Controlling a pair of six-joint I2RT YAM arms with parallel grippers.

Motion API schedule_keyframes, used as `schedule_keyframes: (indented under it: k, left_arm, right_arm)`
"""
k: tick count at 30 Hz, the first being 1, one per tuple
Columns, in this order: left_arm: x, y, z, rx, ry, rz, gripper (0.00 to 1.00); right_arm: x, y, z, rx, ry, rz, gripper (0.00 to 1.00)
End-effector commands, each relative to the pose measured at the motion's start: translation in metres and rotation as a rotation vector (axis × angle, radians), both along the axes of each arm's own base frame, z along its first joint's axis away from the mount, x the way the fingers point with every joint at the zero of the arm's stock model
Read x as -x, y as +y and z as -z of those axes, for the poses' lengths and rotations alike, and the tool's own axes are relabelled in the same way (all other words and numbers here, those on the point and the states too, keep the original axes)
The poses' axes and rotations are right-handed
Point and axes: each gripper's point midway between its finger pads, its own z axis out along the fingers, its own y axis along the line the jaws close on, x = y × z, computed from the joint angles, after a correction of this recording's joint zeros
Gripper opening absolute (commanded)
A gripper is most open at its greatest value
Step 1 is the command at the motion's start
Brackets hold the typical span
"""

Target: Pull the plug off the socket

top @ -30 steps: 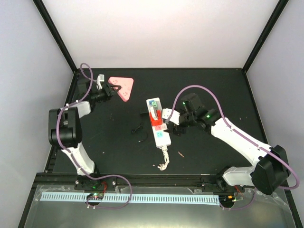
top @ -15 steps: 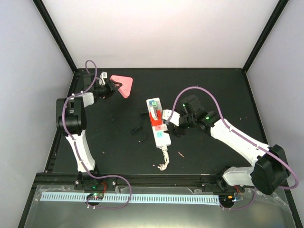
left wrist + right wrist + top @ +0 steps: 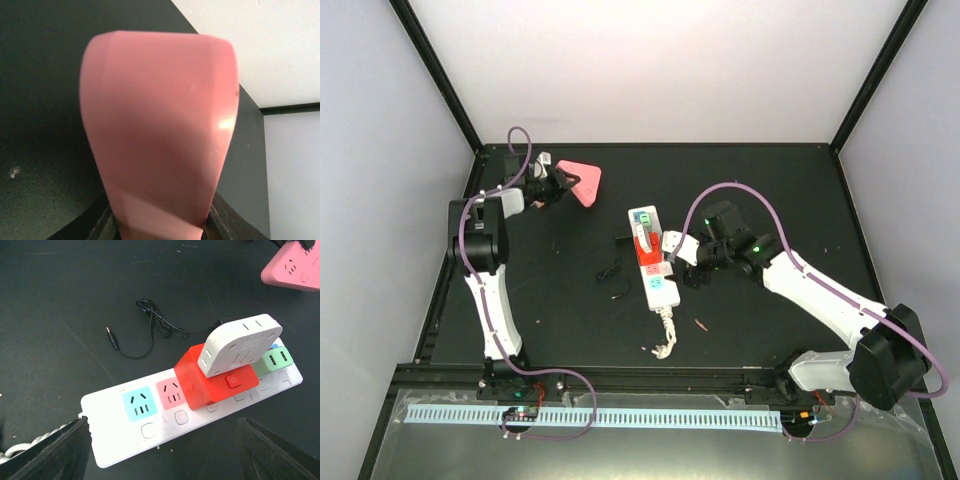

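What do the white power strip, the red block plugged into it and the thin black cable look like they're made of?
White power strip: hard moulded plastic, smooth semi-gloss, judging by rounded edges and sheen.
Red block: likely the same plastic, with highlights along its edges.
Thin black cable: probably rubbery insulation; it coils loosely.

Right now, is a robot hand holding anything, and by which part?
The left hand grips the pink triangular block by its left end; the right hand is open and holds nothing.
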Motion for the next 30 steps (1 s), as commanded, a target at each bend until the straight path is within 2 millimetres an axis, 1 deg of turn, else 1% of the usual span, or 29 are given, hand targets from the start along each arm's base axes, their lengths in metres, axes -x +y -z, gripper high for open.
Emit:
schedule_keyframes:
  k: [1,5,8,10,12,13,16,17,25,28,30]
  left_arm:
    - [-0.012,0.001,-0.006,-0.027,-0.017,-0.009,0.34]
    - [-0.01,0.005,-0.007,-0.056,-0.006,-0.026,0.52]
    - [-0.006,0.009,-0.008,-0.093,-0.004,-0.038,0.57]
    - [-0.001,0.009,-0.013,-0.114,-0.008,-0.036,0.68]
    - [0.002,0.01,-0.019,-0.141,-0.025,-0.033,0.76]
    - [0.004,0.012,-0.022,-0.157,-0.029,-0.037,0.83]
    - [0.008,0.017,-0.033,-0.202,-0.043,-0.044,0.97]
    - [0.009,0.019,-0.038,-0.219,-0.047,-0.049,0.99]
    - [0.026,0.031,-0.074,-0.348,-0.099,-0.059,0.99]
    - [0.035,0.031,-0.087,-0.384,-0.124,-0.042,0.99]
    - [0.045,0.027,-0.103,-0.406,-0.166,-0.022,0.99]
  right_arm:
    - [-0.001,0.002,-0.007,-0.027,-0.012,0.006,0.81]
    - [-0.002,0.001,-0.007,-0.026,-0.01,0.012,0.81]
    - [-0.001,0.002,-0.008,-0.033,-0.005,0.015,0.81]
    - [0.0,0.002,-0.008,-0.042,0.001,0.014,0.81]
    - [0.001,0.002,-0.009,-0.052,0.002,0.015,0.81]
    - [0.001,0.002,-0.009,-0.056,0.001,0.015,0.81]
    - [-0.001,0.002,-0.01,-0.069,-0.006,0.028,0.81]
    - [-0.002,0.002,-0.01,-0.075,-0.002,0.035,0.81]
    - [-0.017,0.001,-0.013,-0.137,0.042,0.109,0.83]
    - [-0.023,0.0,-0.015,-0.156,0.063,0.143,0.84]
    - [-0.027,-0.001,-0.016,-0.168,0.092,0.165,0.85]
